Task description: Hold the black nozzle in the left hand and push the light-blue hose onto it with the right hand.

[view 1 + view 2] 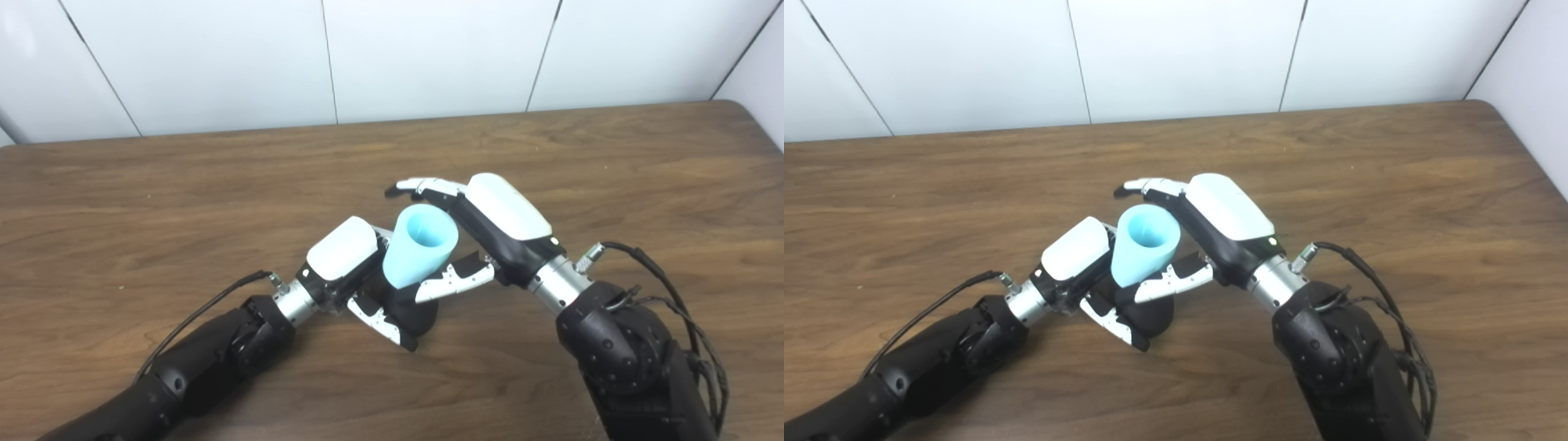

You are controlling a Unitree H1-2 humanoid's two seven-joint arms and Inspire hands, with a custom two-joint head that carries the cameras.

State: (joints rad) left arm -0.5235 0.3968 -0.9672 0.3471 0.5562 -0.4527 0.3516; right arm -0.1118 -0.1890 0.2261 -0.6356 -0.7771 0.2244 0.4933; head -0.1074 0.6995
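A brown wooden table [184, 202] is seen beneath both arms, with white wall panels [429, 55] behind its far edge. The right hand [490, 229] is held just beside and slightly beyond the left hand [343, 263], the two meeting near the middle of the table.

Between them the light-blue hose [419, 248] is seen as a short flared piece. Its long axis is tilted, the wide open mouth pointing up and toward the right hand, the narrow end pointing down into the black nozzle [413, 312], which sits below the left hand's palm side. The narrow end is seated against the nozzle's top; how far it is pushed on cannot be made out.

The left hand is closed around the nozzle, its thumb lying across the dark body; its other fingers are hidden behind the hose. The right hand is spread about the hose: its thumb touches the lower wall, while its fingers [422, 185] are extended past the rim, and whether they touch it cannot be told.

In the right eye view the hose's hollow interior [1150, 236] is shown more fully. In the left eye view more of the outer wall is seen. Both forearms are cut off at the bottom edge.
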